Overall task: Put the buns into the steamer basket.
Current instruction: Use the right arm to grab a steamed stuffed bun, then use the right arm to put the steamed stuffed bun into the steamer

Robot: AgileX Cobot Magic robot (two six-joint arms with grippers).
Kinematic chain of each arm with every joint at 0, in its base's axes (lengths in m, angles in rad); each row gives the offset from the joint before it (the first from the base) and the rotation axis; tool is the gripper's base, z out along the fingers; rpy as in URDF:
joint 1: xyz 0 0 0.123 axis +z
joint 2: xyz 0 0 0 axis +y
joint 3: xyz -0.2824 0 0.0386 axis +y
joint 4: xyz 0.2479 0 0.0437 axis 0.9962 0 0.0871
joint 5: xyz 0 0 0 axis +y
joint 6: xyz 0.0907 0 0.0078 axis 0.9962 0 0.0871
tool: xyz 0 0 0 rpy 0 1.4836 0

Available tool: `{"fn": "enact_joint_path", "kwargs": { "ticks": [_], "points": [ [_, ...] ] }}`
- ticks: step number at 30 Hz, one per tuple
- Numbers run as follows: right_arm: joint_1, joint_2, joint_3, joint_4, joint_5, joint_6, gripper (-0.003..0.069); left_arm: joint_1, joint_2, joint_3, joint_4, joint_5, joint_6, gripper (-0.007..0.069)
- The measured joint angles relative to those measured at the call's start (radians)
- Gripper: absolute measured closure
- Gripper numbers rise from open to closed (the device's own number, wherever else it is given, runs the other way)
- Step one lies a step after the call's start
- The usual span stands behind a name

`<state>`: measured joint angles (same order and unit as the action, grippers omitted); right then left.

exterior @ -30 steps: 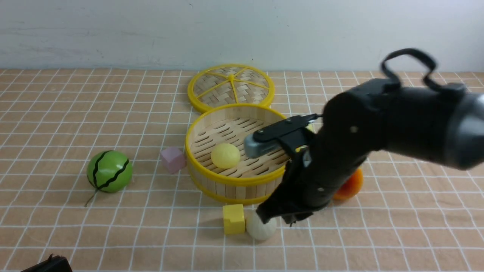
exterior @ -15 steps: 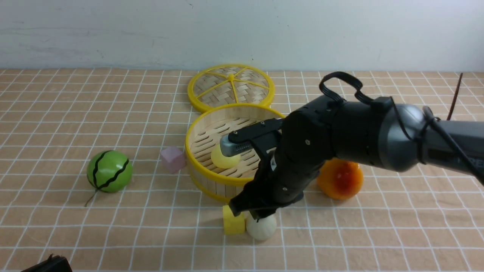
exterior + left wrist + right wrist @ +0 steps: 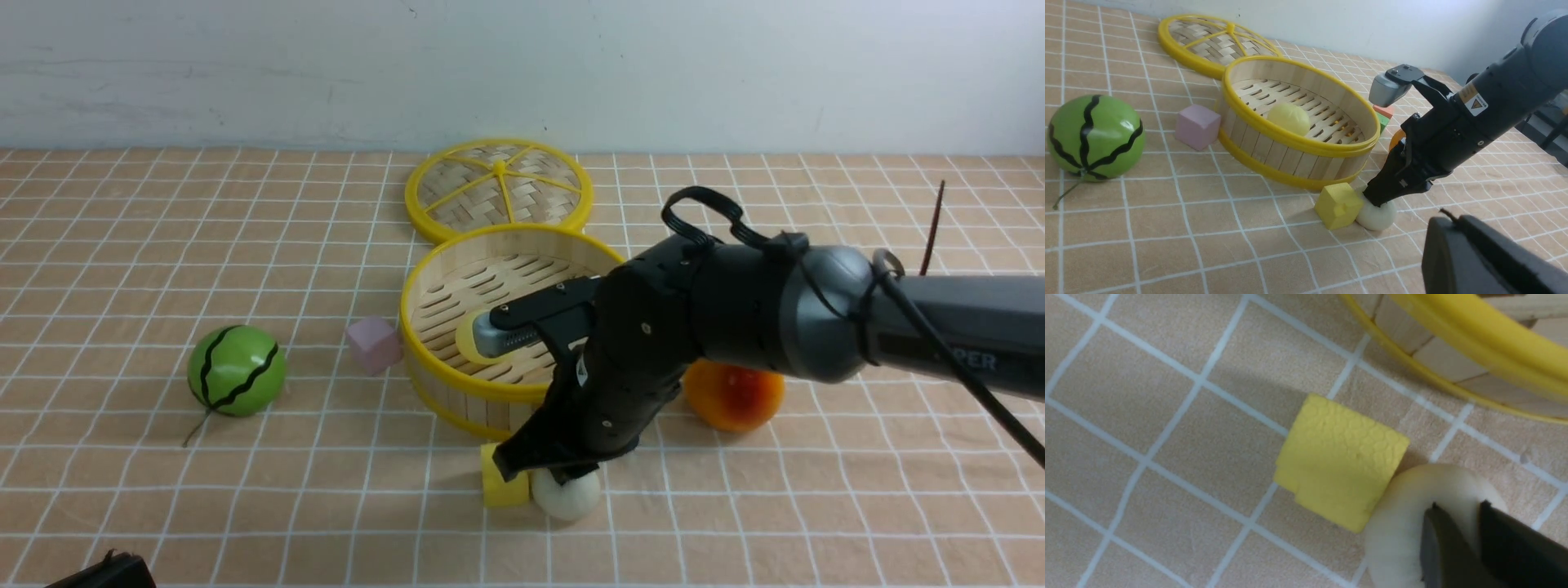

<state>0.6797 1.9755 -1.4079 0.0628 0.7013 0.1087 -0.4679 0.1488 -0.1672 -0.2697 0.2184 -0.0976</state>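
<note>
The steamer basket (image 3: 408, 327) stands mid-table with one pale yellow bun (image 3: 465, 341) on its slatted floor, also seen in the left wrist view (image 3: 1289, 118). An off-white bun (image 3: 566, 498) lies on the cloth in front of the basket, touching a yellow cube (image 3: 500, 488). My right gripper (image 3: 555, 475) is down on top of this bun (image 3: 1400, 531), its fingers nearly together and the tips pinching its top. The third bun is hidden. My left gripper (image 3: 1474, 253) is held up near the front left, fingers together and empty.
A flat woven lid (image 3: 499, 189) lies behind the basket. A green watermelon ball (image 3: 237, 370) and a pink cube (image 3: 373, 345) sit to its left, an orange pear (image 3: 735, 396) to its right. A red cube (image 3: 1383, 110) and a green cube (image 3: 1382, 122) sit to the right of the basket.
My right arm has swung left and down from beside the basket, bringing its gripper onto the top of the off-white bun. The buns and the left arm have not moved.
</note>
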Motion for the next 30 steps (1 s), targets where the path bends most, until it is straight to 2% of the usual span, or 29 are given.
{"fn": "enact_joint_path", "kwargs": {
  "ticks": [2, 9, 14, 22, 27, 30],
  "points": [
    [0.000, -0.014, 0.000, 0.004, 0.024, -0.015, 0.0645, 0.000, 0.000, 0.000, 0.000, 0.000, 0.000, 0.0627],
    [-0.003, -0.164, -0.057, 0.031, 0.100, -0.027, 0.0650, 0.000, 0.000, 0.000, 0.000, 0.000, 0.000, 0.0622],
    [-0.054, -0.155, -0.153, 0.029, 0.013, -0.030, 0.0649, 0.000, 0.000, 0.000, 0.000, 0.000, 0.000, 0.0619],
    [-0.143, 0.038, -0.222, 0.025, -0.099, -0.023, 0.0623, 0.000, 0.000, 0.000, 0.000, 0.000, 0.000, 0.0613],
    [-0.160, 0.101, -0.231, 0.015, -0.097, -0.022, 0.0526, 0.000, 0.000, 0.000, 0.000, 0.000, 0.000, 0.0608],
    [-0.160, 0.100, -0.249, 0.014, -0.089, -0.010, 0.0356, 0.000, 0.000, 0.000, 0.000, 0.000, 0.000, 0.0605]
  ]
}}
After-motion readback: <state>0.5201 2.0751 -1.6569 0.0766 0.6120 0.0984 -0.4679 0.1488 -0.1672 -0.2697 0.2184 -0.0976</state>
